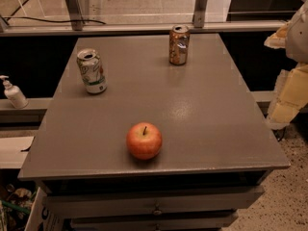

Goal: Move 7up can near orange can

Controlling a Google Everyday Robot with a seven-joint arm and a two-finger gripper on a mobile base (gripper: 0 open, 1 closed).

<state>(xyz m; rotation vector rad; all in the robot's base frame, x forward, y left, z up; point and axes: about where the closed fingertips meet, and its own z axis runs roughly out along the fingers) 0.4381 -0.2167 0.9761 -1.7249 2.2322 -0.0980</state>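
The 7up can (pixel 91 71) stands upright on the grey table (pixel 202 109) at the back left. It is pale with green lettering and a silver top. The orange can (pixel 178 44) stands upright near the table's back edge, right of centre, well apart from the 7up can. My gripper (pixel 285 105) is at the right edge of the view, off the table's right side and away from both cans. It holds nothing that I can see.
A red-orange apple (pixel 144 140) sits near the table's front edge. A white pump bottle (pixel 13 93) stands on a ledge to the left. A metal railing (pixel 144 28) runs behind the table. Drawers (pixel 154 206) are below the tabletop.
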